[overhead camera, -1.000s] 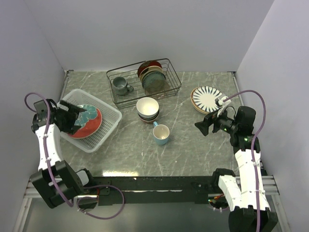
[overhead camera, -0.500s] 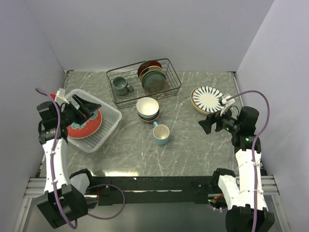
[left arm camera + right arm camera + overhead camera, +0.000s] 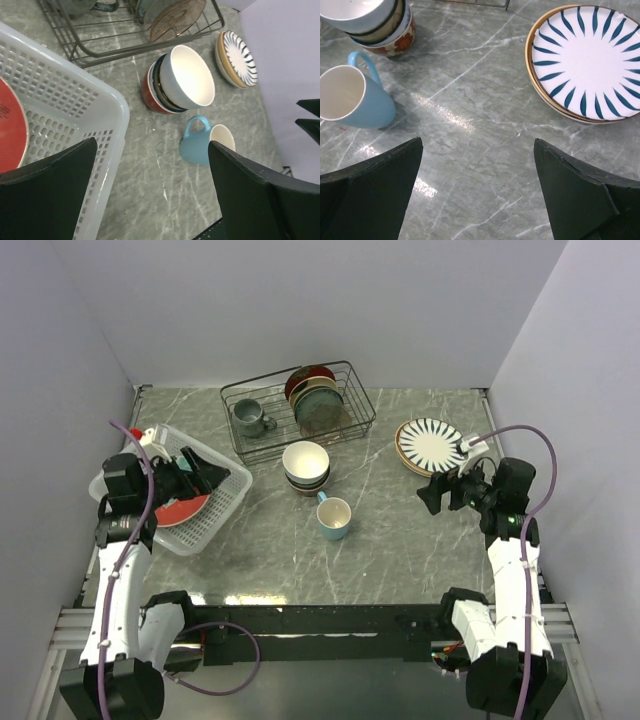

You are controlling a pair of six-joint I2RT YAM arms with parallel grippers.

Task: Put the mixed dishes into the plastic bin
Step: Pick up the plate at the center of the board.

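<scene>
The white plastic bin sits at the left with the red-rimmed plate lying in it. My left gripper hovers open and empty over the bin's right side; its wrist view shows the bin wall, the plate's edge and open jaws. Stacked bowls and a light blue mug stand mid-table. The white plate with dark stripes rests on a tan plate at the right. My right gripper is open just in front of it, jaws over bare table.
A black wire rack at the back holds a grey mug and upright plates. White walls close in the table on the left, back and right.
My left gripper has lifted off the red-rimmed plate and swung right, over the bin's right side; the plate stays in the bin. The right gripper has edged slightly toward the striped plate.
</scene>
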